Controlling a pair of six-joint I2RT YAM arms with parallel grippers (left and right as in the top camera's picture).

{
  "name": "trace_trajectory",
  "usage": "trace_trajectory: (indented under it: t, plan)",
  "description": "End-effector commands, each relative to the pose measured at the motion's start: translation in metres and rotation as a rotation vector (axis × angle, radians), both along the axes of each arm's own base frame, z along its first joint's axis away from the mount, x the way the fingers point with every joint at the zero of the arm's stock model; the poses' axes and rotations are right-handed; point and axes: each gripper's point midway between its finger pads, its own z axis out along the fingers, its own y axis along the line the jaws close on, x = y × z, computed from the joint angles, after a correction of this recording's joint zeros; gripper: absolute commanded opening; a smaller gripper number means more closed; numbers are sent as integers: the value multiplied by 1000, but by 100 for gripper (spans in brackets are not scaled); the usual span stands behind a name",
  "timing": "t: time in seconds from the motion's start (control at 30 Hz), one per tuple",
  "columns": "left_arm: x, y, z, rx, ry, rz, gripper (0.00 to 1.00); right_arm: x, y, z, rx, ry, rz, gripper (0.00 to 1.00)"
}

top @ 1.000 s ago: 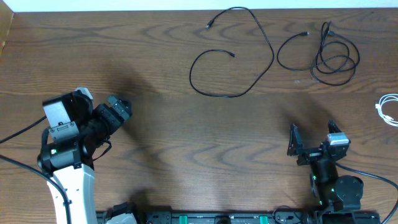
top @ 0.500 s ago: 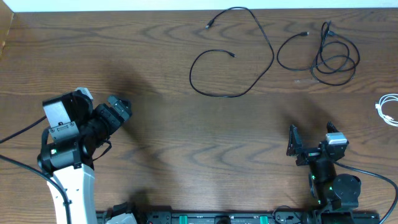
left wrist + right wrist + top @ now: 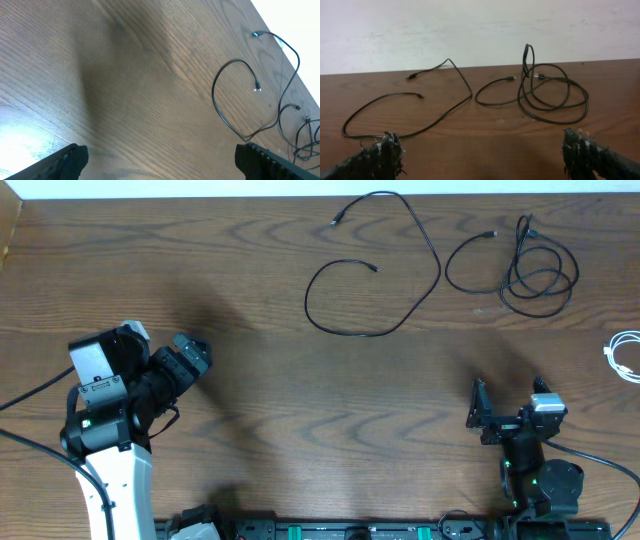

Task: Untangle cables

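A long thin black cable [image 3: 362,334] lies free, left of the coiled black cable bundle [image 3: 540,280], which looks not yet untangled. The left gripper [image 3: 192,350] and right gripper [image 3: 508,400] hang empty, fingers spread.

No writing, label, brand mark or number can be read in any of the views, whether on the wooden table [image 3: 300,410], on the cables [image 3: 375,270], or on the arms.

my gripper [image 3: 482,145] stands wide, empty, its fingers [image 3: 380,157] at the bottom corners. beyond, on the desk [image 3: 485,131], a long black cable [image 3: 449,60] loops on the left; just beside it on the right lies a black coil [image 3: 555,122], one strand arching upward.
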Motion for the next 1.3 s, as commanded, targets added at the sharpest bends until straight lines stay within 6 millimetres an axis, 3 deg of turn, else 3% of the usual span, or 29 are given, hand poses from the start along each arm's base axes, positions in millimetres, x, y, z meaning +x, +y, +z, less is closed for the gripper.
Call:
trace_trajectory:
  t: [0.0,0.97,1.1,1.27]
  plan:
    - [3,3,7,7,-15,12,98,0,-5,-1,8,-2,-25,99]
    - [3,1,6,7,-13,5,98,0,-5,-1,8,1,-25,99]
    - [-1,-11,15,51,-43,-48,98,0,-5,-1,8,1,-25,99]
    - [-22,-28,29,134,-77,-98,98,0,-5,-1,8,1,-25,99]
